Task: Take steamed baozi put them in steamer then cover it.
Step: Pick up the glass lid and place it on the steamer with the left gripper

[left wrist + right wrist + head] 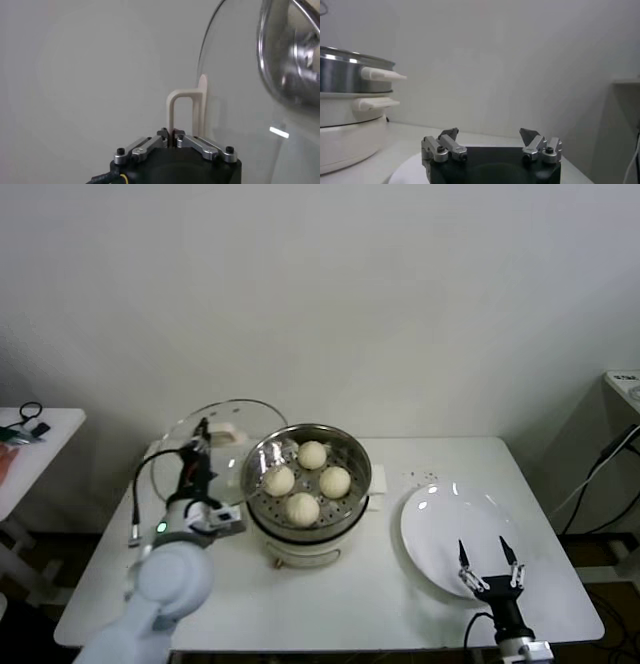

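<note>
Baozi (302, 508): all four sit inside the steamer (262, 497) on its perforated floor, so loading looks done; only covering is left. Steamer stands mid-table on its cream pot base, uncovered. Cover (190, 429) is raised and tilted on edge just beside the steamer on the robot's left, not over the basket yet. Left gripper (203, 436) is clamped tight on the cover's white bar handle (186, 111), jaws closed around it in the left wrist view. Next move, as I judge it: swing the cover across and lower it flat onto the rim. Plate (430, 534) lies bare to the right. Right gripper (488, 561) hovers over the plate's near edge, fingers spread wide, holding nothing, idle.
</note>
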